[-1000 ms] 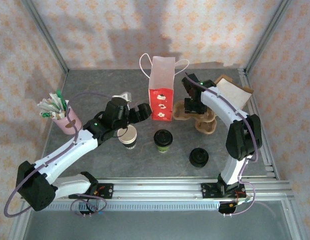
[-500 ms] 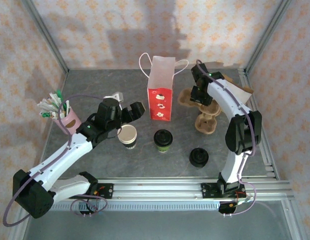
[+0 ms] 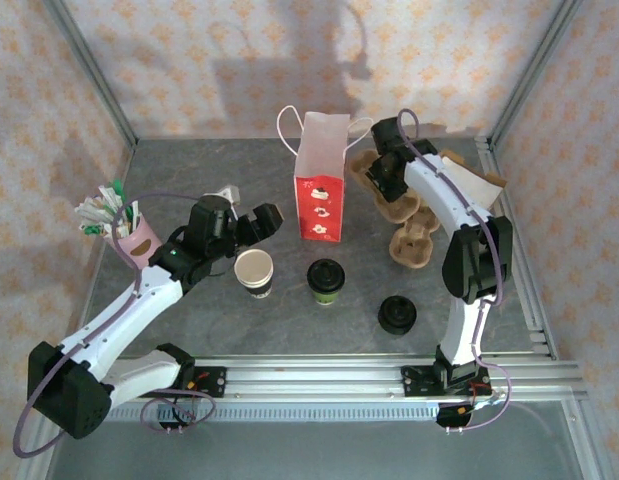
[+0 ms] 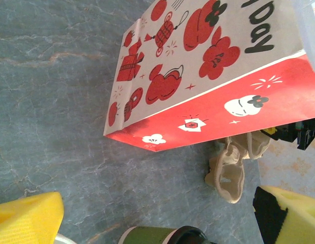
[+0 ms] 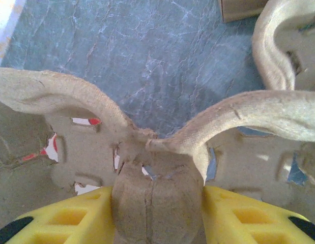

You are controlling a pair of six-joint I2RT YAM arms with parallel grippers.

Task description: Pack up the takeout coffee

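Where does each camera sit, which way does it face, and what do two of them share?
Top external: above, behind the bases, looking down at the table; both arms, left claw, right claw.
Left wrist: on the left arm, facing the red bag; yellow fingers at bottom corners.
Right wrist: on the right arm, facing the pulp carrier clamped between yellow fingers.
Shared: top and left wrist both show bag and takeout coffee.

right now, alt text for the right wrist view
The right gripper clamps its yellow fingers on the centre post of a pulp cup carrier, its arms spreading to both sides. Grey table lies beyond, with a second carrier at upper right.
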